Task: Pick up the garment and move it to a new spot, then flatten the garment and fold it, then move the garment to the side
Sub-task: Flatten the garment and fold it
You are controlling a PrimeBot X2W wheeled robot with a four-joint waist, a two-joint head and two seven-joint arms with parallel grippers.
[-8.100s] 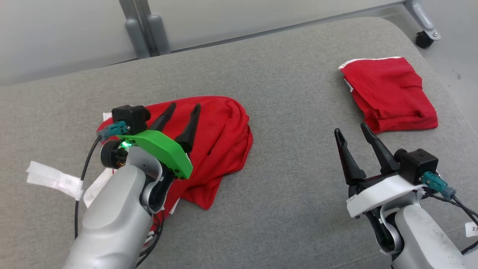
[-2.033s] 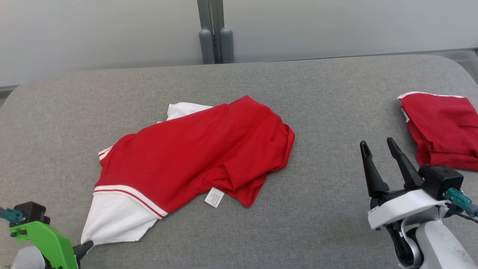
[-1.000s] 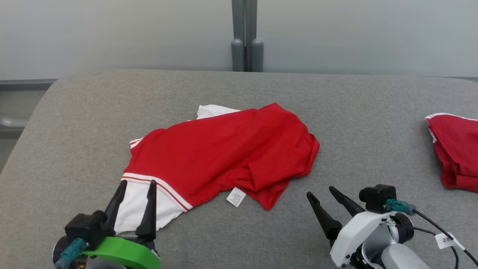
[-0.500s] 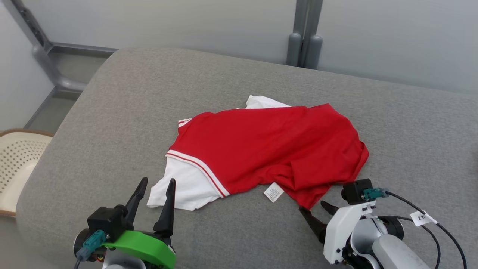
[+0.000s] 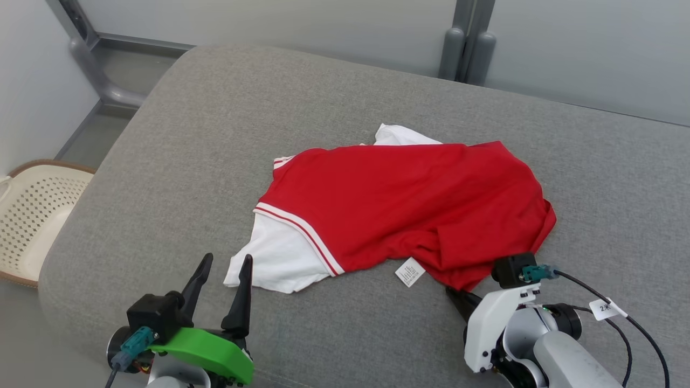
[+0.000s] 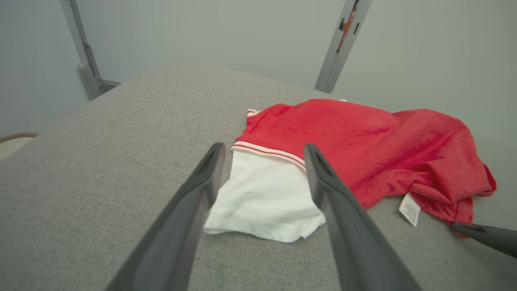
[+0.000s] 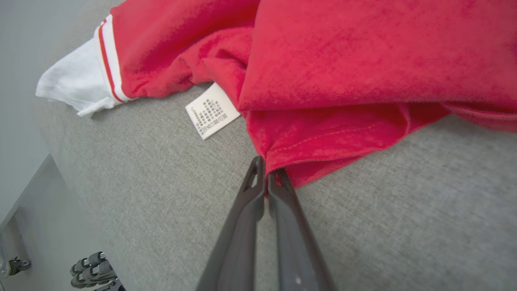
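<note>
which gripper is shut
The right gripper: its fingers pinch a red corner of the garment. The left gripper stands open, short of the white part.

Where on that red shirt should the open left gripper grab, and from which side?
Likely the loose hem of the white sleeve, coming from the near side. It lies flat on the grey cushion, pointing at the left gripper, whose open fingers frame it, opposite the corner of the red shirt pinched by the right gripper.
</note>
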